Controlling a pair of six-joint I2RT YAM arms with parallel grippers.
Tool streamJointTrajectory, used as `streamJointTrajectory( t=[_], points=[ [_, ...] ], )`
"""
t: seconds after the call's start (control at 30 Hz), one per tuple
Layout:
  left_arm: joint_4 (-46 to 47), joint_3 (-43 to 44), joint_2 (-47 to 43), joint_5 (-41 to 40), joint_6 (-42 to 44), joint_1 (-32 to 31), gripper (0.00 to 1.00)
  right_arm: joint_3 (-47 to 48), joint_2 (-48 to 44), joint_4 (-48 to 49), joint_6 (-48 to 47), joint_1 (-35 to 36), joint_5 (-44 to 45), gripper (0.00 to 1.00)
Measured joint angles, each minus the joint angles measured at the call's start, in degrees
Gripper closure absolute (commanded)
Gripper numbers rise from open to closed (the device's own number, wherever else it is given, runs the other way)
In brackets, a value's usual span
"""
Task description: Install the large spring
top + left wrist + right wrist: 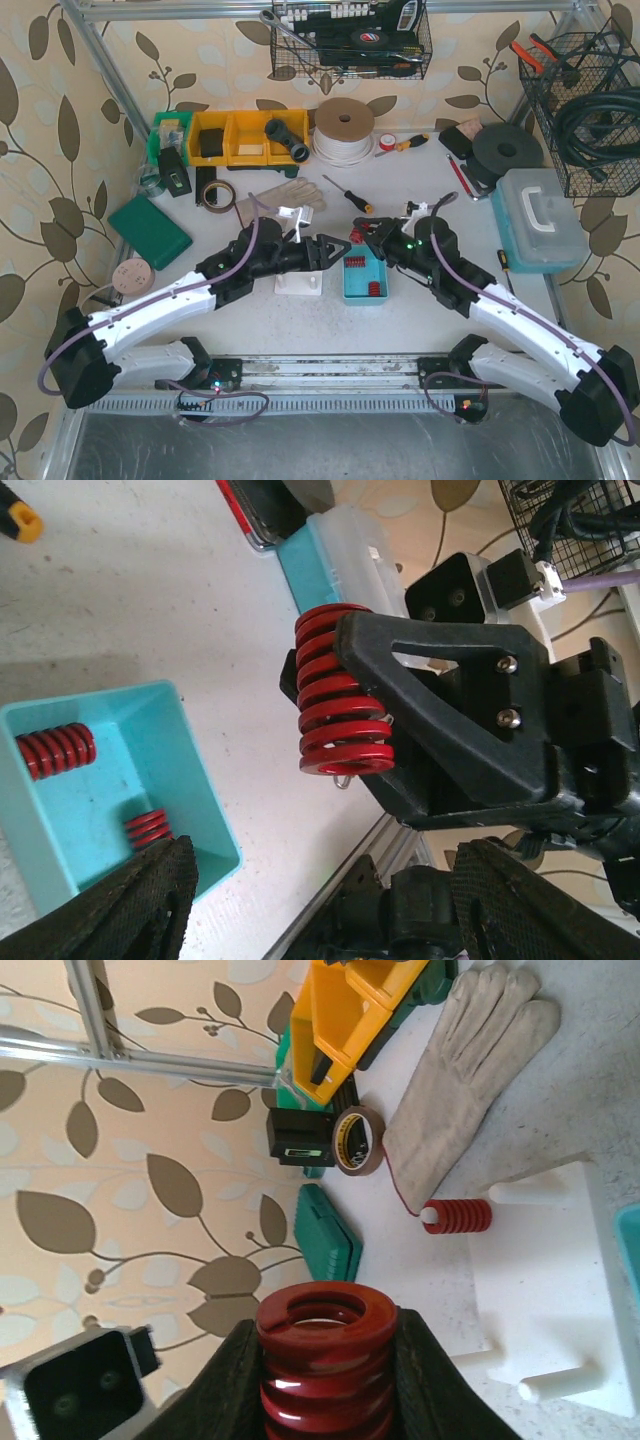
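Note:
My right gripper (325, 1355) is shut on the large red spring (325, 1360), which stands upright between the fingers. The left wrist view shows this spring (335, 695) held above the table by the right gripper's black finger (450, 710). The white peg base (545, 1300) lies to the left of the teal bin, with a small red spring (458, 1216) on one peg and other pegs bare. My left gripper (320, 910) is open and empty, next to the teal bin (195, 750). In the top view both grippers, left (335, 250) and right (362, 236), meet near the teal bin.
The teal bin (365, 290) holds more red springs (55, 752). A work glove (470, 1070), a tape roll (358, 1140), yellow bins (350, 1020) and a green case (330, 1235) lie behind the base. A screwdriver (348, 194) and a plastic toolbox (540, 220) are farther off.

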Motion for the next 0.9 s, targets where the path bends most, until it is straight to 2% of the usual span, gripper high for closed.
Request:
streamJointTrajectory(
  t=[0.5,0.9],
  points=[
    [9.4,3.7,8.2,-1.7,-1.9,-3.0,0.28,-6.0,-7.3,5.7,11.9,0.0,4.4,1.0],
    [10.8,7.4,12.0,-2.2,-2.3,-4.0,0.37,-8.4,-9.4,8.3,17.2,0.4,6.6,1.0]
  ],
)
